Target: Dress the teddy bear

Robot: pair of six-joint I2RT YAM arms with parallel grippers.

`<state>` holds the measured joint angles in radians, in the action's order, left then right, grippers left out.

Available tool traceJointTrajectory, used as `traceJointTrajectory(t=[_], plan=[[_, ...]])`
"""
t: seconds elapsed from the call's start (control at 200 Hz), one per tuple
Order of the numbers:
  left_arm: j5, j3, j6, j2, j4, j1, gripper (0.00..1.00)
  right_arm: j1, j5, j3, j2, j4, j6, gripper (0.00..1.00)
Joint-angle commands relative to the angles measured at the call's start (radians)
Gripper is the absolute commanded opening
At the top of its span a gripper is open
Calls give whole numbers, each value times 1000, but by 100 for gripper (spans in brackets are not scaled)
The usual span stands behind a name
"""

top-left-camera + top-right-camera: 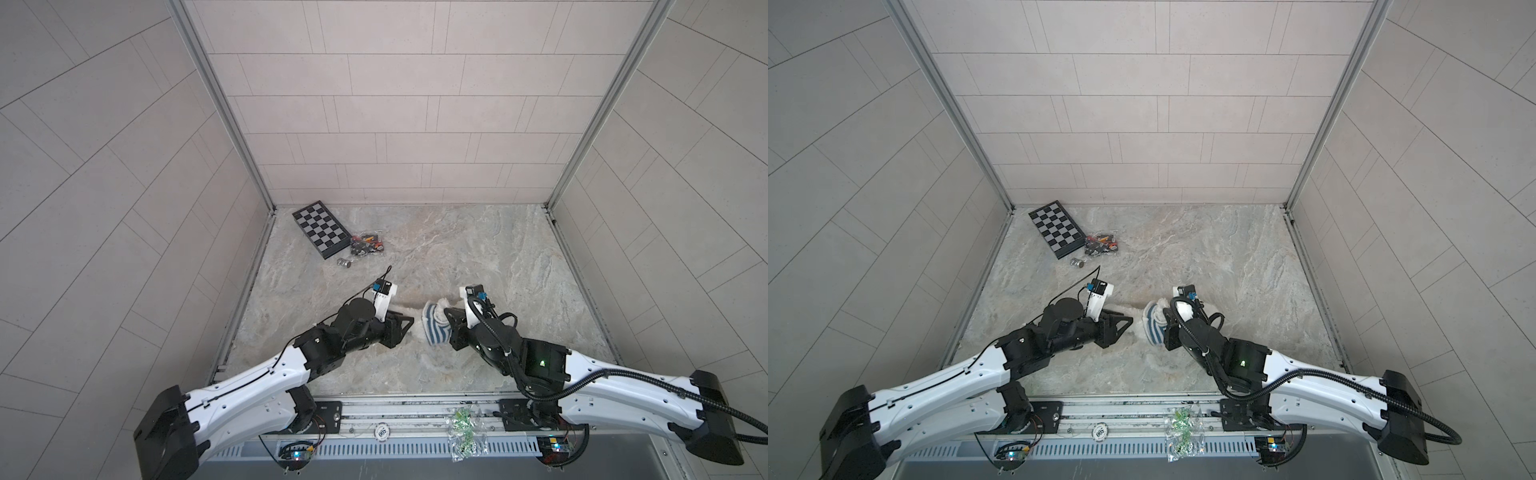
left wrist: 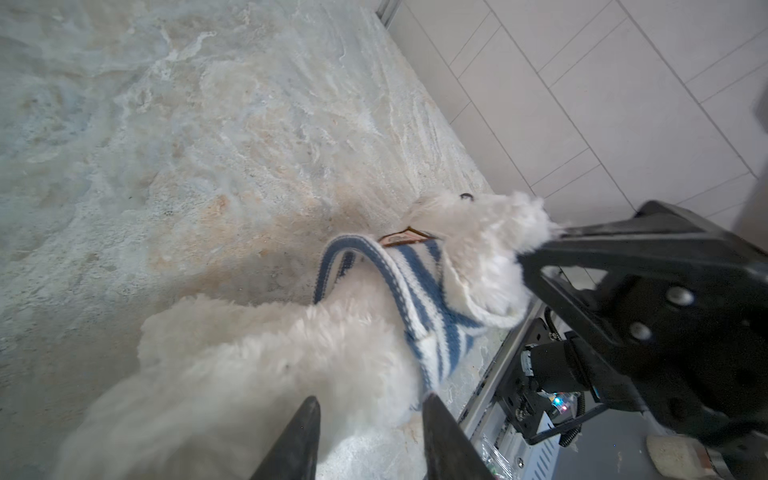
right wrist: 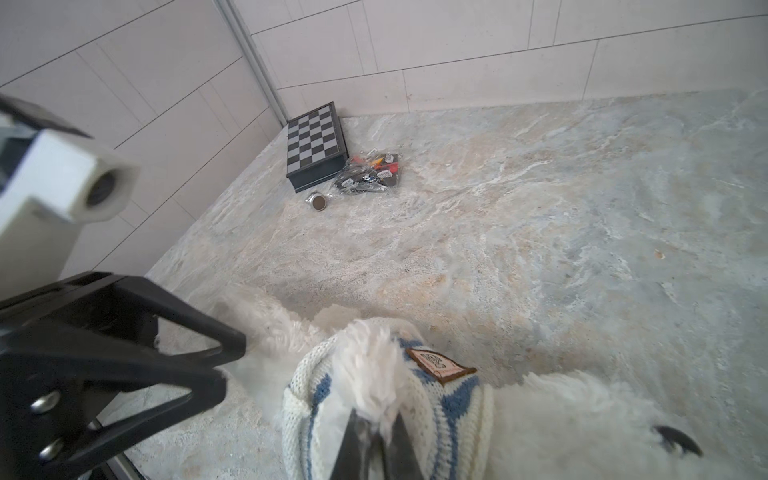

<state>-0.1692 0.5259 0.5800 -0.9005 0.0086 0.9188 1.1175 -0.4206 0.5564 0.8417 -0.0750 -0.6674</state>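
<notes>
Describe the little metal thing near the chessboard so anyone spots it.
Start at the far left corner of the marble table, where the chessboard lies. Just off its near corner, beside the clear bag of small parts, sits a small round metal cylinder. It alone is silvery and unbagged.

The fluffy white plush teddy bear (image 2: 249,365) was shaggy, long-piled cloth. The blue-and-white striped knit shirt (image 2: 419,282) showed coarse ribbed yarn, its small brown badge (image 3: 440,365) leathery. The grey-beige marbled tabletop (image 3: 540,208) looked matt and stone-like. The black-and-grey chequered board case (image 3: 316,141) had a smooth sheen.
</notes>
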Motion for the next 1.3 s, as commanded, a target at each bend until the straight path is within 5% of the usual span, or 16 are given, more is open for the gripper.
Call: traceJointTrajectory(t=[0.0, 0.451, 0.651, 0.861, 1.297], plan=[[60, -29, 54, 24, 1, 48, 46, -7, -54, 38, 12, -13, -85, 0], [42, -4, 115, -206, 260, 95, 46, -6, 1, 82, 69, 21, -166, 0], [18, 18, 141, -294, 356, 95, 32, -4, 17, 82, 77, 36, -179, 0], [48, 35, 128, -325, 314, 93, 0, -1, 23, 82, 58, 35, -182, 0], [44, -66, 76, -306, 180, 33, 0, -20, 7, 35, -63, 3, -176, 0]])
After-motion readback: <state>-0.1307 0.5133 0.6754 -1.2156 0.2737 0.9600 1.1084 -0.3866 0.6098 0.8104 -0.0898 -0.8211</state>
